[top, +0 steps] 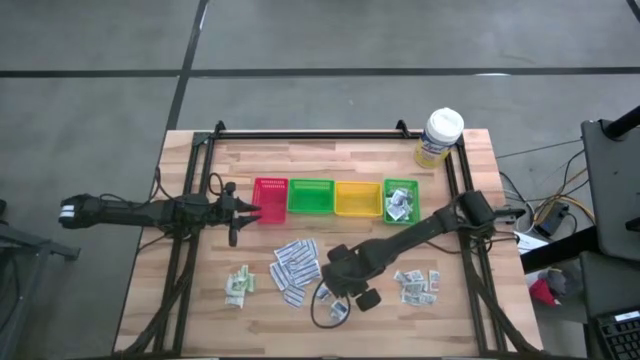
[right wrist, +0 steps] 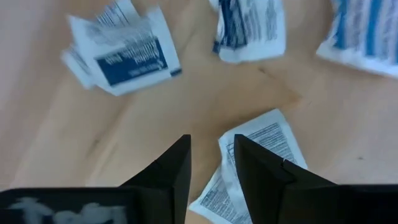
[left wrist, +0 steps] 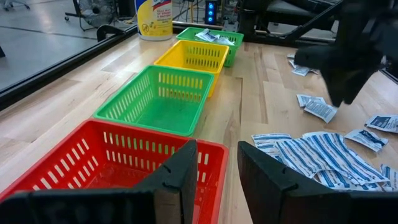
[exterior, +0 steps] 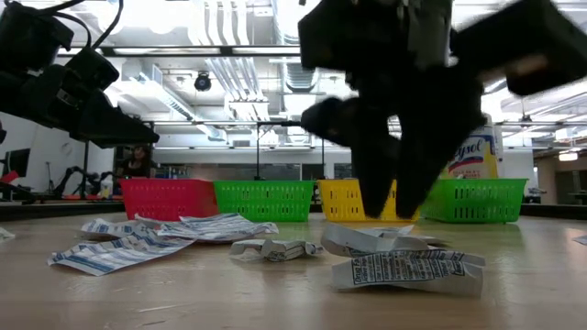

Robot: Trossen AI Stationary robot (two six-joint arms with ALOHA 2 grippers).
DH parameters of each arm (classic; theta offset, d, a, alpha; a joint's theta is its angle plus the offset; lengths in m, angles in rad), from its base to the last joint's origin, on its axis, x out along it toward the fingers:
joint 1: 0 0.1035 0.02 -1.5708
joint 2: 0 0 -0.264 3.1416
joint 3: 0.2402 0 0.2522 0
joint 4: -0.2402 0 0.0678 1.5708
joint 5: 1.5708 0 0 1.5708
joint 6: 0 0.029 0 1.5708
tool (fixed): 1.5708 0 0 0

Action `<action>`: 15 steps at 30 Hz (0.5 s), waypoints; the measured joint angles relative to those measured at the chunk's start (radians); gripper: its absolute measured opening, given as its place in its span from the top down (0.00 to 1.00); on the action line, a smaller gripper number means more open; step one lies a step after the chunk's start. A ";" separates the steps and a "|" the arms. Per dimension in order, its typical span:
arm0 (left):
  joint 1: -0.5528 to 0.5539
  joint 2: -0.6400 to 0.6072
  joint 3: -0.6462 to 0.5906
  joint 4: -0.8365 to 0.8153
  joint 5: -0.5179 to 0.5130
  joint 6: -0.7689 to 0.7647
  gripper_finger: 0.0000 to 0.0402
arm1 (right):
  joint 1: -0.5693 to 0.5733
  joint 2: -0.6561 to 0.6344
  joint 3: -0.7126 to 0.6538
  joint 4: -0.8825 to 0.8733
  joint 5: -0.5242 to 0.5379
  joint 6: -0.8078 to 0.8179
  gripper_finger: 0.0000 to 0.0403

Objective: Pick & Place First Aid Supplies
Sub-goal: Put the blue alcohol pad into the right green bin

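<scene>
The first aid supplies lie loose on the wooden table: blue-striped strips point(top: 295, 265), pale green sachets point(top: 238, 286), and grey-white squares point(top: 415, 285). More packets lie in the right-hand green tray point(top: 400, 203). My right gripper point(right wrist: 211, 155) is open and points steeply down at the table's near middle. It hangs just above a printed white packet point(right wrist: 261, 149) that lies flat beside one fingertip, with nothing between the fingers. Two more packets point(right wrist: 124, 53) lie beyond it. My left gripper point(left wrist: 214, 180) waits open at the left, level, by the left edge of the red tray point(left wrist: 112, 162).
Red point(top: 270, 198), green point(top: 310, 197), yellow point(top: 357, 198) and green trays stand in a row across the table's middle. A white-lidded, yellow-labelled tub point(top: 440, 135) stands at the far right corner. Black rails run along the table's far, left and right sides.
</scene>
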 joint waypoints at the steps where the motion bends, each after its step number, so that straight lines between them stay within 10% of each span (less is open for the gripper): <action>1: 0.000 0.000 0.000 0.000 0.000 0.000 0.72 | 0.000 0.008 0.000 0.000 0.010 0.001 0.71; 15: 0.000 0.000 0.000 0.000 0.000 0.000 0.72 | 0.000 0.034 0.000 0.001 0.095 0.006 0.74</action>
